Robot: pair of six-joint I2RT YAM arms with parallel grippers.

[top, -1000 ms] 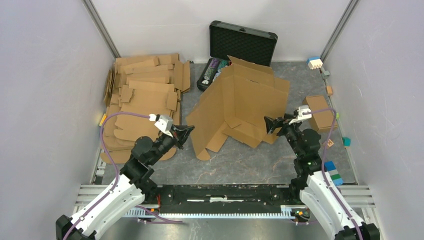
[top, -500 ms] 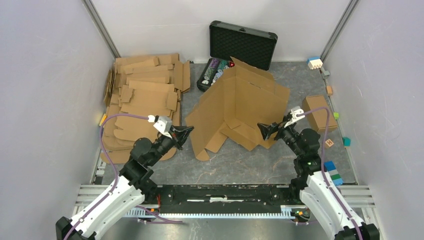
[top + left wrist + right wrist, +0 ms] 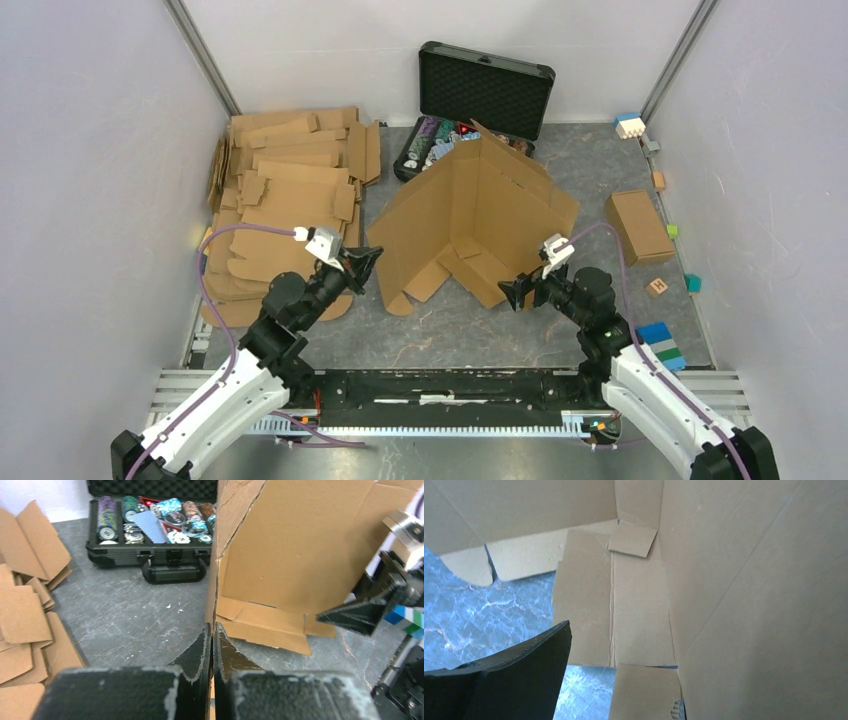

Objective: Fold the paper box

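The paper box [image 3: 470,215] is a large brown die-cut sheet standing on edge in a V at mid-table, its lower flaps lying on the table. My left gripper [image 3: 368,262] is shut on the near end of its left panel; in the left wrist view a thin cardboard edge sits between the closed jaws [image 3: 212,630]. My right gripper [image 3: 510,292] is at the near end of the right panel. In the right wrist view one black finger [image 3: 519,675] stands well off centre, and the box's panel [image 3: 754,605] hides the other.
A stack of flat cardboard sheets [image 3: 285,190] lies at the left. An open black case [image 3: 485,85] with poker chips [image 3: 150,522] stands behind the box. A smaller brown box [image 3: 637,225] and coloured blocks [image 3: 662,342] lie at the right.
My right gripper has moved left and toward the near edge. The box's right panel has swung with it, so the V is sharper. The left gripper has hardly moved.
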